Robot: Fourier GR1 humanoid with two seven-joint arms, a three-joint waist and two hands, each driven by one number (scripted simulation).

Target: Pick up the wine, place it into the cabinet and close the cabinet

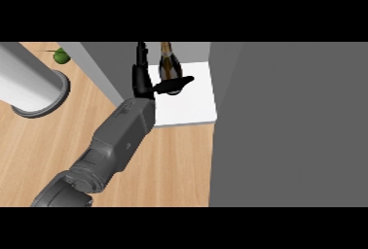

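Observation:
The wine bottle point(169, 61), dark with a golden neck, stands on the white shelf point(191, 104) inside the cabinet, near its back. My left hand point(146, 83) reaches into the cabinet just left of the bottle. Its fingers point(140, 58) point straight along the bottle's left side, and its thumb point(177, 85) sticks out to the right across the bottle's base. The hand is open, not curled round the bottle. A large grey cabinet door point(287, 126) stands open on the right. My right hand does not show.
A grey cabinet side wall point(108, 68) runs left of the shelf. On the wooden counter point(173, 165), a pale grey cylinder point(28, 82) on a round base stands at the far left, with a green item point(61, 56) behind it.

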